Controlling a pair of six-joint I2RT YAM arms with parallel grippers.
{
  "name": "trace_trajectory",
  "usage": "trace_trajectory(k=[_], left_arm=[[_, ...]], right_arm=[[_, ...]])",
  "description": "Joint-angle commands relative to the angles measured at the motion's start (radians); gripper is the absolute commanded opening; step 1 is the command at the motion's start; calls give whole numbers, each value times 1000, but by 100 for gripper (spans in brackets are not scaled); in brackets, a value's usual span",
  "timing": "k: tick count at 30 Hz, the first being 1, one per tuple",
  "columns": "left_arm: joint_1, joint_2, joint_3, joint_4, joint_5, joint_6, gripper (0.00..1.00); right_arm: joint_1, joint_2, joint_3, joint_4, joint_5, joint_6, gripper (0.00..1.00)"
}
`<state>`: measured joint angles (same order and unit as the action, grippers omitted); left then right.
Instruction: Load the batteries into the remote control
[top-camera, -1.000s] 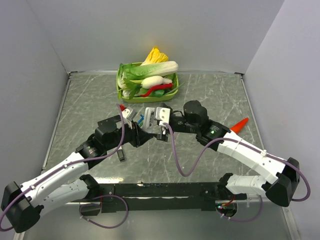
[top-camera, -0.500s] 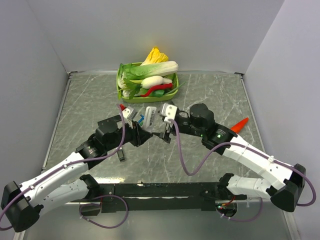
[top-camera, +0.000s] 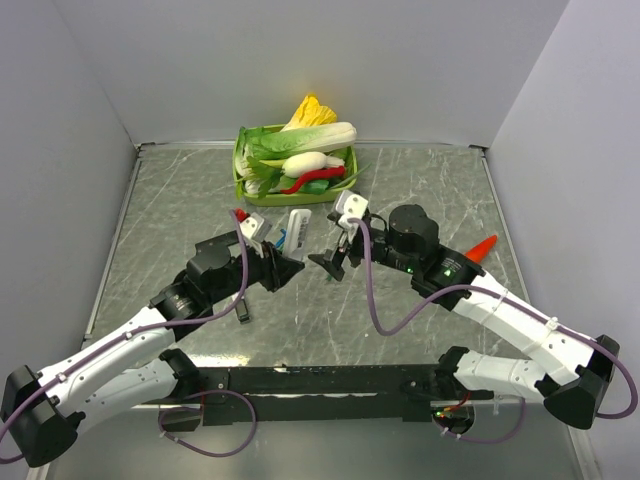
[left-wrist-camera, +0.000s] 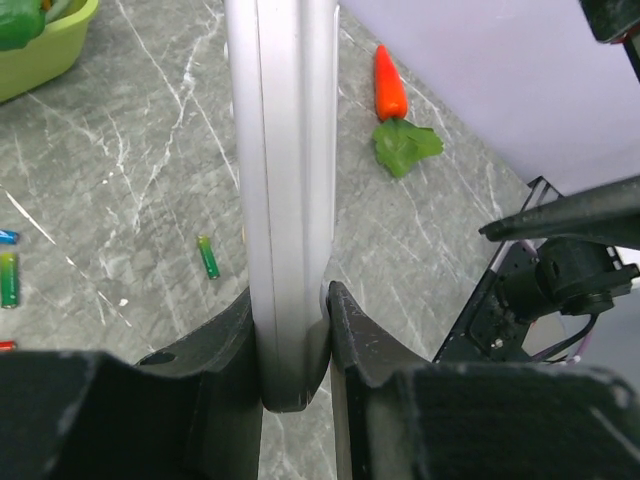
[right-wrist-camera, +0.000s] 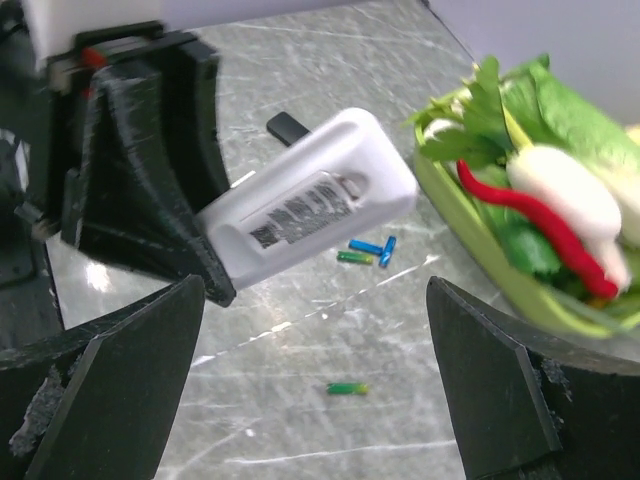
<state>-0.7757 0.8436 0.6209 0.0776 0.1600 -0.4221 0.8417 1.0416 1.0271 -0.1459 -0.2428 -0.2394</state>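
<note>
My left gripper is shut on the lower end of a white remote and holds it tilted above the table; the wrist view shows its jaws clamped on the remote. My right gripper is open and empty just right of it, off the remote. In the right wrist view the remote shows its open back. Below it lie two blue batteries and a green one. A lone green battery lies between my right fingers; it also shows in the left wrist view.
A green basket of vegetables with a long red chilli stands at the back. An orange carrot lies at the right. A small black piece lies near my left arm. Grey walls enclose the table.
My right gripper has let go of the remote's top and drawn back to the right, open. The left gripper still holds the remote, now alone.
</note>
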Motion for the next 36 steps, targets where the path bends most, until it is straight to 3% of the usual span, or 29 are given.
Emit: trace_trajectory(k=[1, 9, 15, 30, 36], left_arm=[[-4, -11, 39, 11, -4, 48, 1], [-4, -14, 72, -41, -27, 78, 1], [-4, 0, 120, -105, -65, 83, 1], [-14, 0, 165, -151, -99, 66, 1], [-17, 5, 175, -165, -106, 59, 1]], right_arm=[[8, -12, 39, -13, -99, -195, 99], [22, 37, 129, -121, -135, -411, 100], [77, 109, 217, -221, -58, -526, 99], [186, 152, 200, -124, 221, -624, 99], [208, 155, 182, -92, 237, -641, 99]])
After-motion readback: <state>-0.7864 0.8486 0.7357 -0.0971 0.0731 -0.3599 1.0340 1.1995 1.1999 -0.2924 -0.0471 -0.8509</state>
